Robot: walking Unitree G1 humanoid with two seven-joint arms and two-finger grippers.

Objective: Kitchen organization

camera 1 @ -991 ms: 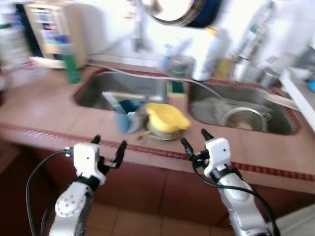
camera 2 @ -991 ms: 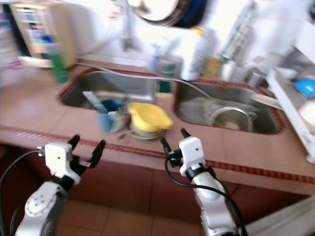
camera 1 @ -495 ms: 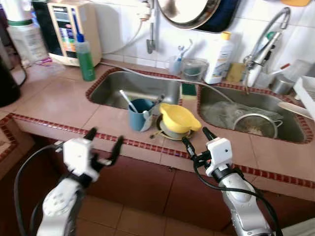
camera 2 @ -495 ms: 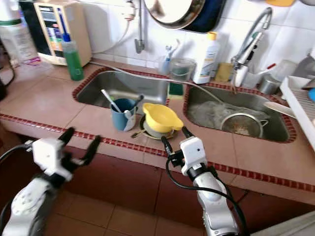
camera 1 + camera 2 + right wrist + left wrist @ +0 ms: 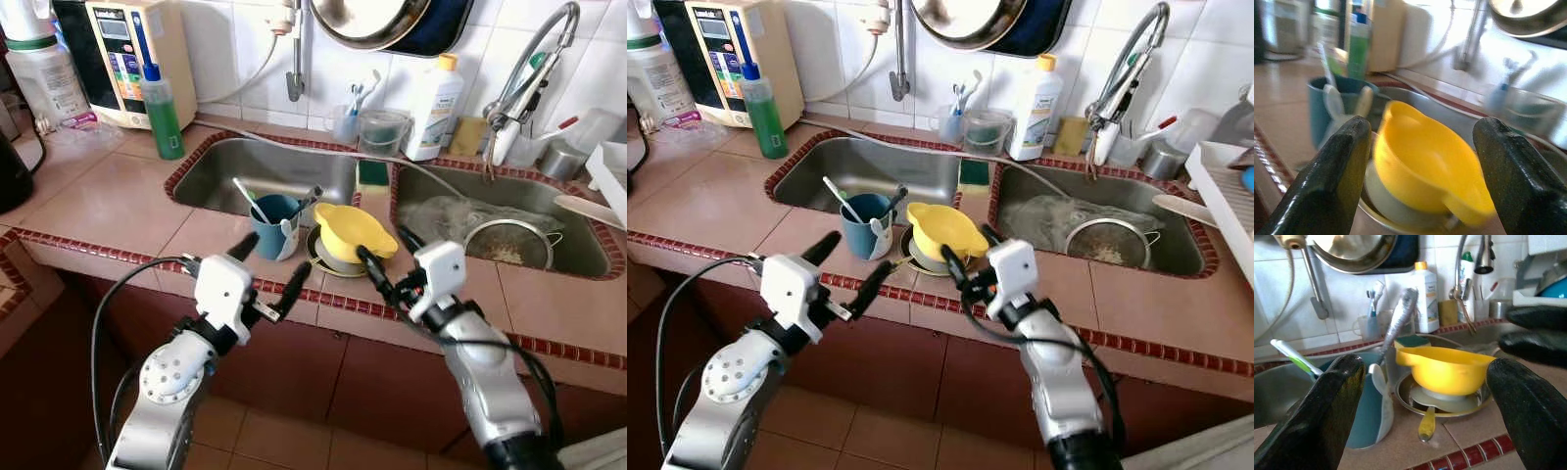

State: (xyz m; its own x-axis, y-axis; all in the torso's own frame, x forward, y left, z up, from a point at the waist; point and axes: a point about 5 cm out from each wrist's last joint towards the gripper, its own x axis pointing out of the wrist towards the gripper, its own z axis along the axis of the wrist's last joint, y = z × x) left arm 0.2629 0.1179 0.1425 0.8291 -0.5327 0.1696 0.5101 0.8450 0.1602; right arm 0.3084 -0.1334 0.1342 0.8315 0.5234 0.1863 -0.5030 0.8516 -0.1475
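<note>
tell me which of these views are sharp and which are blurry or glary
Both eye views are sharp, though the white wall tiles behind the faucet are overexposed. The left wrist view is fairly crisp on the yellow bowl, with the near pincer fingers soft. The right wrist view is smeared throughout, the same bowl and the blue cup blurred, the wall washed out.

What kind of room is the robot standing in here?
A home kitchen, most likely: a tiled counter with a double sink, a tap, and dishes such as a yellow bowl and blue cup.

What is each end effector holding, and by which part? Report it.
Nothing is held. Both the left end effector and right end effector are open and empty, short of the yellow bowl.
</note>
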